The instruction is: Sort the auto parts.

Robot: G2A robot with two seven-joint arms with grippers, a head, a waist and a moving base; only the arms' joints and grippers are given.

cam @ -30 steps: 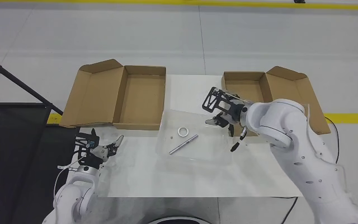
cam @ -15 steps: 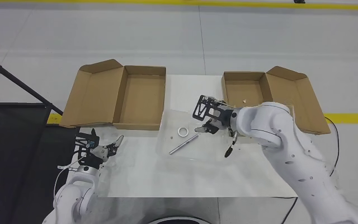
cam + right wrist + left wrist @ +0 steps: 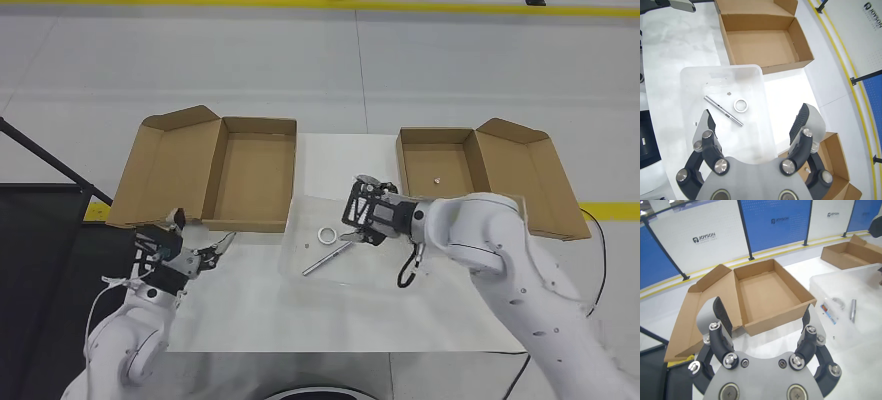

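Since it left the right box (image 3: 450, 160), right hand (image 3: 352, 213) now near the rod (image 3: 328, 258), wide apart; left hand (image 3: 762, 306) apart too.

A small silver ring (image 3: 326, 235) lies flat in the clear plastic tray (image 3: 385, 278) at the table's middle. Just beside it, not touching, a slim metal rod (image 3: 328, 258) lies at a slant. A tiny metal part (image 3: 437, 181) rests on the floor of the right cardboard box (image 3: 455, 160), and the left cardboard box (image 3: 255, 180) stands open.

Glossy white rounded shells on right arm (image 3: 505, 235) and left arm (image 3: 128, 340); black cable (image 3: 409, 266) loops by the right wrist. Both left gripper (image 3: 762, 308) and right gripper (image 3: 756, 115): grey plate, black linkages, silver screws, ribbed black pads (image 3: 798, 121).
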